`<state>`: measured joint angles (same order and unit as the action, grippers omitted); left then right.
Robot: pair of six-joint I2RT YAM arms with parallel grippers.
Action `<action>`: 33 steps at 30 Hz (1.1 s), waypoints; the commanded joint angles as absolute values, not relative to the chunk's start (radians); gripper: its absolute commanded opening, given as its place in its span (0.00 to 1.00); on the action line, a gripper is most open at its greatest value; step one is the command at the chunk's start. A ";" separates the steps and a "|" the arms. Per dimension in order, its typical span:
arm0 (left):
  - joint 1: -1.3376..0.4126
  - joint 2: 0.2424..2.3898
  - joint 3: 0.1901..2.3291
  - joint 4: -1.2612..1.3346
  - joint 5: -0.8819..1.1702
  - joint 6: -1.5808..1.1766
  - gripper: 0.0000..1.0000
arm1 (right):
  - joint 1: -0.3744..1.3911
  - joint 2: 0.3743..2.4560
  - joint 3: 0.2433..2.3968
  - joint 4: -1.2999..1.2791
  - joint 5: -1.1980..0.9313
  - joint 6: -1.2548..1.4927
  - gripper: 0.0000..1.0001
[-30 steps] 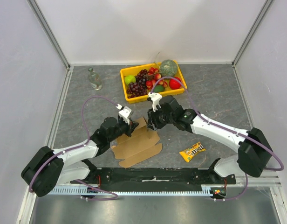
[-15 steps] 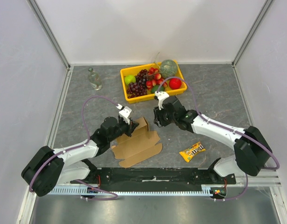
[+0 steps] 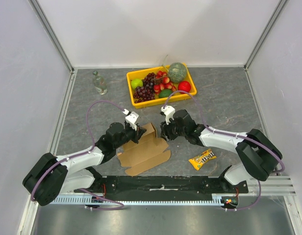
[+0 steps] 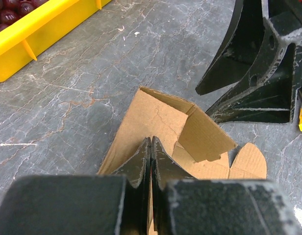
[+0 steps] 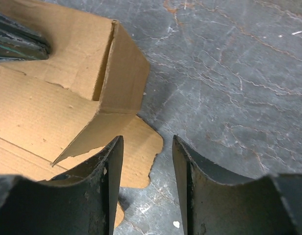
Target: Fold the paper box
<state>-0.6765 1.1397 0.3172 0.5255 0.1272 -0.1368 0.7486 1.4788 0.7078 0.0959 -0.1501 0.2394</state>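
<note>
The right tool (image 5: 143, 144) has swung back down beside the paper box (image 3: 147, 152), jaws parted at its edge, while the left tool (image 4: 150, 147) presses against its raised side.

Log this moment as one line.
paper box partly folded | left gripper shut against paper box | right gripper open over box edge

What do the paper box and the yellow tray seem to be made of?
The paper box looks like plain brown cardboard with a matte finish. It is probably corrugated, since faint ribbing and rough cut edges show. The yellow tray seems to be moulded plastic, smooth and slightly glossy, with small ribs on its wall.
</note>
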 commanded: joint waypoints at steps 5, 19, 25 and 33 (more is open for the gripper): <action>-0.680 1.155 0.339 0.500 0.138 -0.138 0.02 | 0.753 1.522 0.687 0.265 -0.262 0.187 0.54; -0.681 1.166 0.344 0.500 0.146 -0.140 0.02 | 0.769 1.516 0.664 0.327 -0.304 0.189 0.54; -0.681 1.167 0.345 0.500 0.144 -0.138 0.02 | 0.769 1.525 0.660 0.362 -0.321 0.184 0.55; -0.681 1.155 0.339 0.495 0.135 -0.138 0.02 | 0.770 1.546 0.632 0.439 -0.315 0.187 0.57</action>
<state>-0.6765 1.1542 0.3283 0.5220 0.1375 -0.1364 0.7639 1.5291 0.6525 0.3466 -0.3111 0.2066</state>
